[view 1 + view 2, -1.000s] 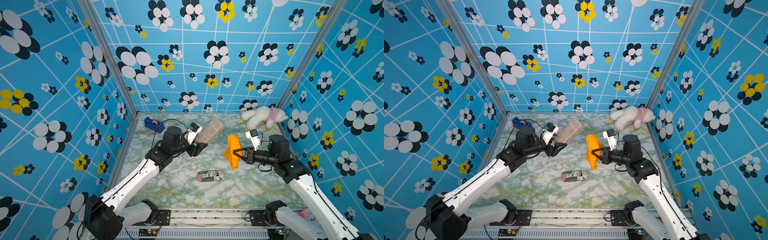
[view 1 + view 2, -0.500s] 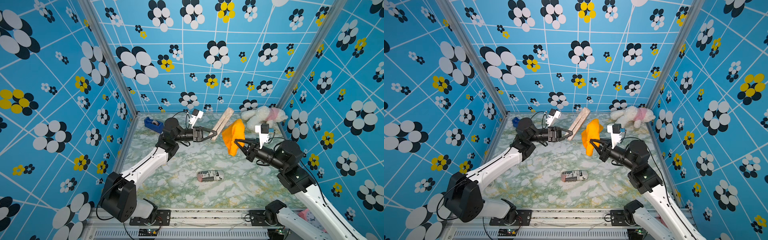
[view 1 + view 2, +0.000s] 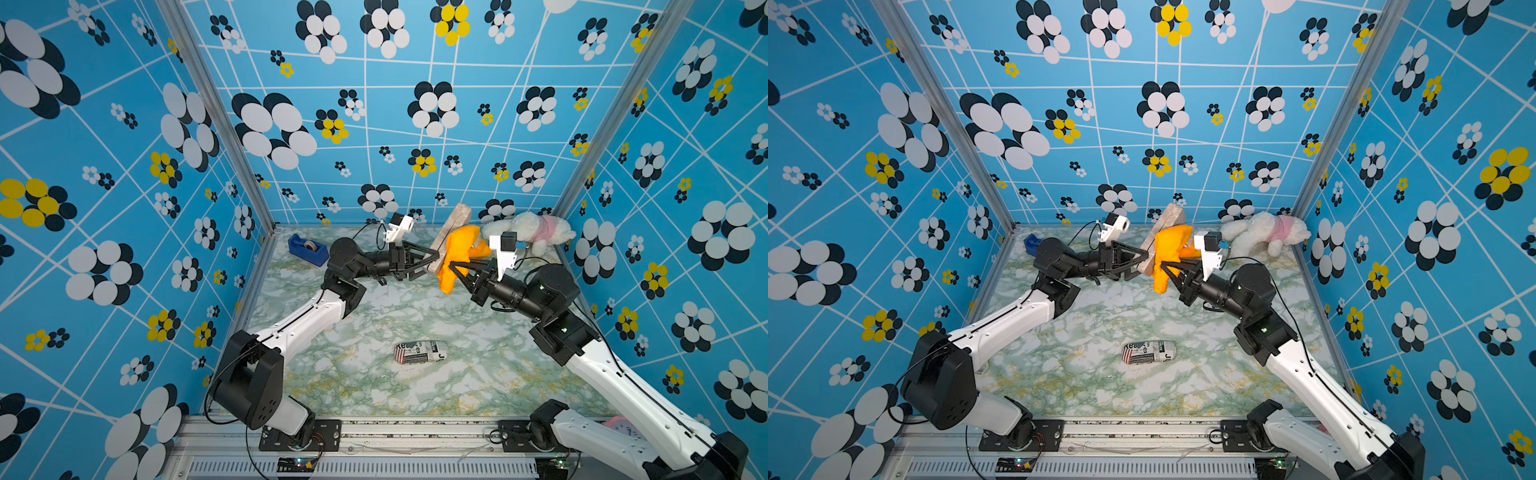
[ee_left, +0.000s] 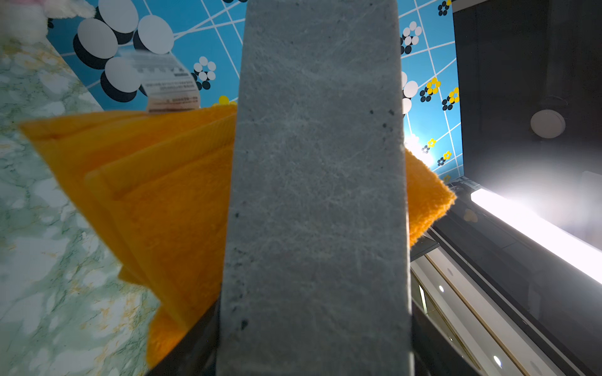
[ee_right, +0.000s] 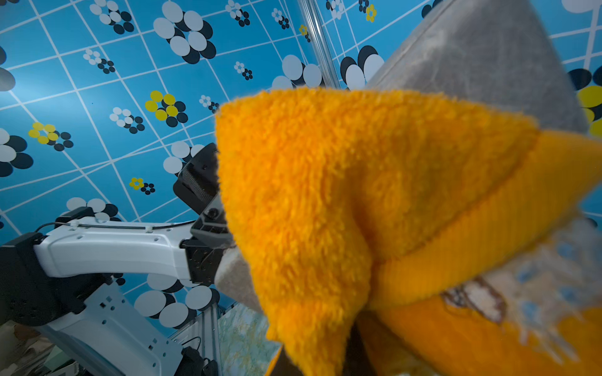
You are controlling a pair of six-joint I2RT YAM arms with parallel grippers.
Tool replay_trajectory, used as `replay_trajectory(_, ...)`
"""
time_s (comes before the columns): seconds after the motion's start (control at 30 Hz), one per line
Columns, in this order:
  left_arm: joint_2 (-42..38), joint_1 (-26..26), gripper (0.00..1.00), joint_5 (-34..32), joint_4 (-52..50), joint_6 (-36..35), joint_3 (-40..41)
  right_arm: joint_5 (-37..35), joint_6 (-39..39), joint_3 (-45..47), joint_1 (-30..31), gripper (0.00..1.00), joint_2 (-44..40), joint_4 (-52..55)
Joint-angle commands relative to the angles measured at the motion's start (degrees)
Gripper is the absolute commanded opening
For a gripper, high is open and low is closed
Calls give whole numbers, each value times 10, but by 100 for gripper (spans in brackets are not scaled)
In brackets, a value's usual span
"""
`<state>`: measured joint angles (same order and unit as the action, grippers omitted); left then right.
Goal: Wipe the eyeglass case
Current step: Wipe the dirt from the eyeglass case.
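Note:
My left gripper [image 3: 430, 262] is shut on the lower end of the eyeglass case [image 3: 454, 222], a flat grey-beige slab held in the air and tilted up towards the back wall. It fills the left wrist view as the eyeglass case [image 4: 316, 195]. My right gripper [image 3: 454, 266] is shut on a fluffy orange cloth [image 3: 457, 253], which lies against the case's right face. Both top views show the same contact: cloth [image 3: 1169, 253] on case [image 3: 1165, 224]. In the right wrist view the cloth [image 5: 325, 195] covers the jaws, and the case [image 5: 482, 58] rises behind it.
A newspaper-print pouch [image 3: 420, 352] lies on the marbled table [image 3: 374, 299] in front of the arms. A blue tape dispenser [image 3: 307, 248] sits at the back left. A white plush toy with pink clothing [image 3: 528, 235] lies at the back right. Patterned blue walls enclose three sides.
Both arms have lifted and reached towards the back. The case has gone from lying low to tilted upright, and the cloth has closed in until it rests against it.

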<state>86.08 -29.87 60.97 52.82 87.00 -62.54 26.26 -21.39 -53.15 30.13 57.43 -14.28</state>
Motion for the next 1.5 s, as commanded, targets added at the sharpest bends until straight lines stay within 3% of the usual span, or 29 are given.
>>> replay_trajectory(0.0, -26, -31, 0, 51, 3, -12, -25, 19, 27, -69, -38, 0, 38, -13)
replay_trajectory(0.2, -41, -29, 0, 53, -45, -46, -21, 53, 37, -132, -104, 0, 56, 30)
replay_trajectory(0.43, -37, -24, 0, 55, -22, -29, -22, 117, 6, -156, -118, 0, 71, 33)
replay_trajectory(0.8, -26, -16, 0, 44, 6, -7, -39, 112, -27, 11, 8, 0, 12, -12)
replay_trajectory(0.9, -21, -16, 0, 42, 27, 14, -34, 97, -13, 23, 19, 0, 2, -4)
replay_trajectory(1.13, -40, -15, 0, 40, 4, -6, -7, 100, 52, -81, -43, 0, 32, 99)
replay_trajectory(1.27, -51, -15, 0, 40, -22, -21, -2, 132, 29, -144, -100, 0, 72, 74)
replay_trajectory(1.47, -50, -15, 0, 42, -15, -17, -1, 139, 46, -211, -106, 0, 130, 86)
